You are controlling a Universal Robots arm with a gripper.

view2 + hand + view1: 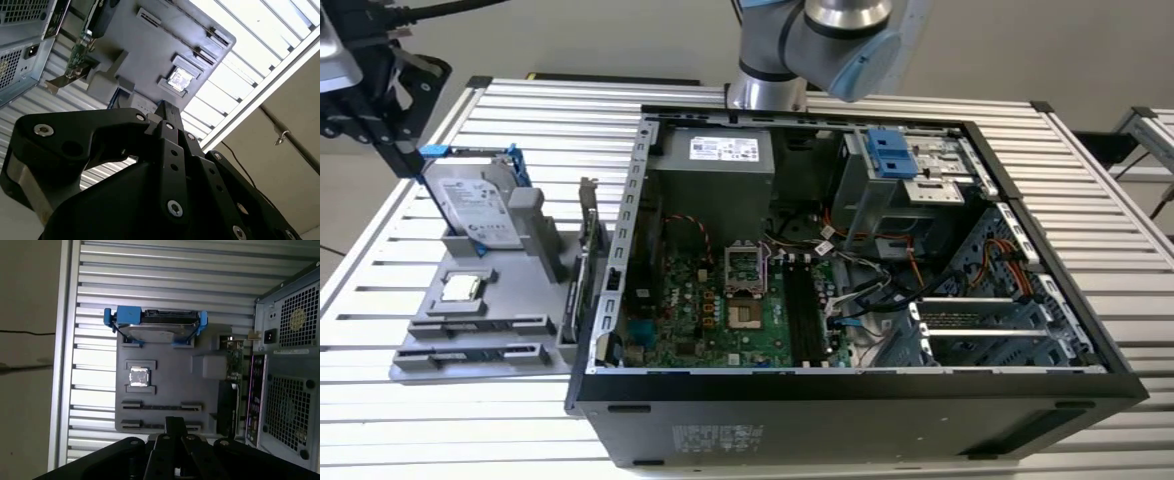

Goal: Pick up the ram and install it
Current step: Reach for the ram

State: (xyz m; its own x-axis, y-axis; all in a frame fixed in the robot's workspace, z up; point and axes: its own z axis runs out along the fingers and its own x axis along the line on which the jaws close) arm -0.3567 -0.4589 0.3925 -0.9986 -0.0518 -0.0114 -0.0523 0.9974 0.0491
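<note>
Gripper (394, 140): upper left of the exterior view, raised over the far end of the tray (520, 300), clear of the case (854, 385).
Fingers: in both wrist views they meet in a single black tip (175, 422) (162, 107). They are pressed together with nothing seen between them.
Contact: none visible. The tray lies well below the tip in both wrist views.
Ram (803, 312): two thin sticks on edge in the two holders at the near end of the tray, well apart from the gripper. Whether they are fully seated cannot be told.
Arm (827, 40): one, entering at the top centre of the exterior view, behind the case.
Case: one, side open, lying flat on the slatted table (440, 420), filling the centre and right of the exterior view.
Tray: one, grey, on the table just beside the case, at the exterior view's left.
Hard drive (474, 205): one, silver in a blue frame, standing on edge at the far end of the tray, nearest the gripper.
CPU (462, 288): one, lying flat in a square recess mid-tray.
Stick holders: two, low grey bars lying parallel at the near end of the tray (474, 325) (467, 352).
Card (594, 255): one, with a metal bracket, upright on edge along the side of the tray that faces the case.
</note>
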